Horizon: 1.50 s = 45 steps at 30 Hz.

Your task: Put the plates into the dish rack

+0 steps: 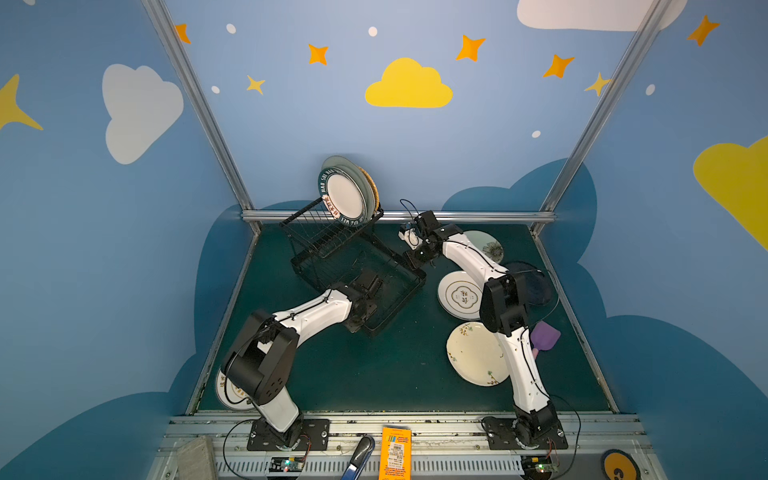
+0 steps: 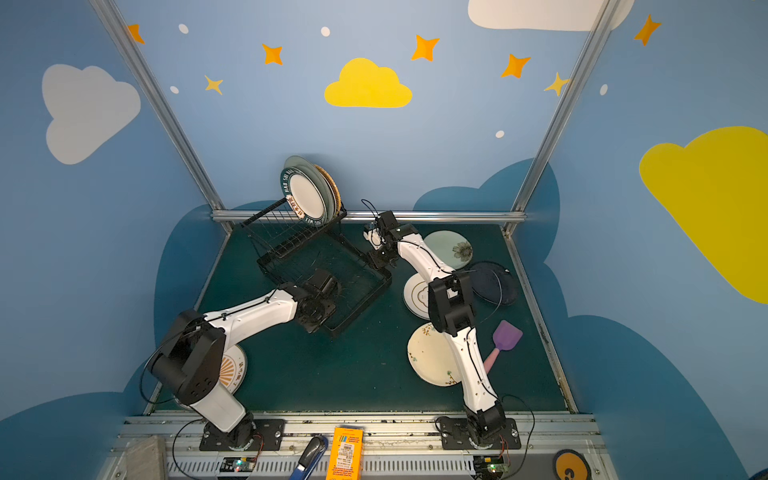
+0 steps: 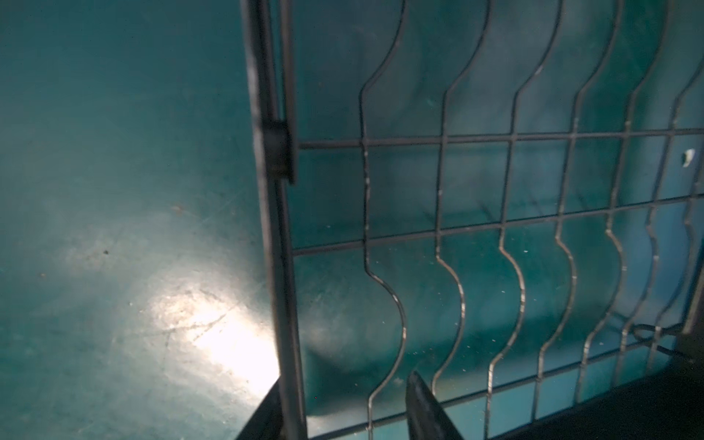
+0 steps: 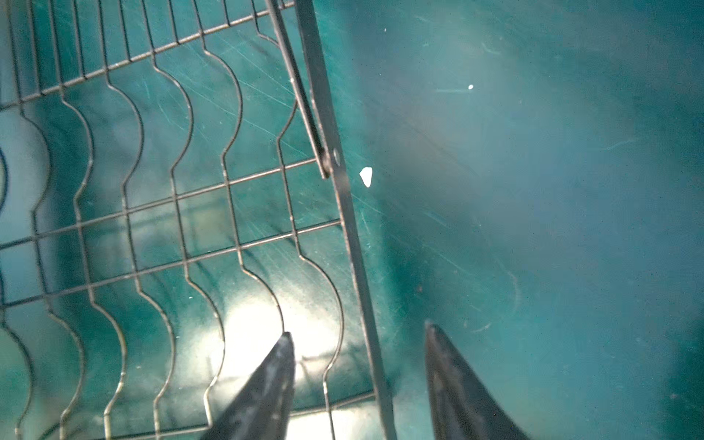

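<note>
We saw a thin black metal-wire rack [image 3: 280,150], glossy glazed plates [image 1: 347,195], and a smooth, finely scratched green tabletop [image 1: 374,374].

dish rack [image 1: 386,286] blocks ctr, front mat [image 1: 374,374] free

The dish rack [image 1: 320,241] stands on the bench [image 1: 374,374] between the grippers. One side bar [image 3: 280,266] passes between the jaws of the left gripper [image 3: 343,381], and the opposite bar [image 4: 350,236] between those of the right gripper [image 4: 359,329]. Upright plates [image 1: 347,195] sit in the rack beyond both grippers. Flat plates [image 1: 459,295] lie right of the right gripper.
</note>
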### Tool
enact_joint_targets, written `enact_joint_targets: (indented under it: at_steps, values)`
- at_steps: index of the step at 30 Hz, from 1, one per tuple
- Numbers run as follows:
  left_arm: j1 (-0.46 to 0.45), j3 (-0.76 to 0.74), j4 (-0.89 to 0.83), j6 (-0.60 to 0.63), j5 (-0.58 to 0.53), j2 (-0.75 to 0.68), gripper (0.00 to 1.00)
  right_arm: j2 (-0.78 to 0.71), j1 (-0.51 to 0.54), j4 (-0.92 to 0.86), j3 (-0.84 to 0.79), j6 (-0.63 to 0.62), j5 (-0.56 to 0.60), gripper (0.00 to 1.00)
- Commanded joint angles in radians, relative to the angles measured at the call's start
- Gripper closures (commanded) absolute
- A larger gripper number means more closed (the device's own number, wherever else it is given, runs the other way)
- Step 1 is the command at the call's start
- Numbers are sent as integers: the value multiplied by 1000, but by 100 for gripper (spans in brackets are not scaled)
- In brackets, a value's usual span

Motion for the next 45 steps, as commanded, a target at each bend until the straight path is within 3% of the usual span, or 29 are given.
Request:
enact_joint_targets:
  at_steps: [1, 5, 11, 28, 35, 45]
  values:
    - [8, 23, -33, 19, -2, 19, 57, 21, -4, -32, 30, -11, -24, 58]
    - [12, 26, -47, 38, -7, 22, 61, 30, -4, -46, 29, -25, -33, 68]
    - [11, 19, -49, 63, 1, 13, 68, 41, -4, -60, 32, -38, -36, 73]
    - [9, 18, -42, 146, 4, -7, 90, 33, -4, -144, 31, -44, -48, 100]
    - [8, 18, -22, 193, 17, -13, 96, 27, -4, -215, 34, -43, -10, 100]
    - [15, 20, -39, 315, 33, -6, 96, -22, -10, -285, -44, 157, 65, 100]
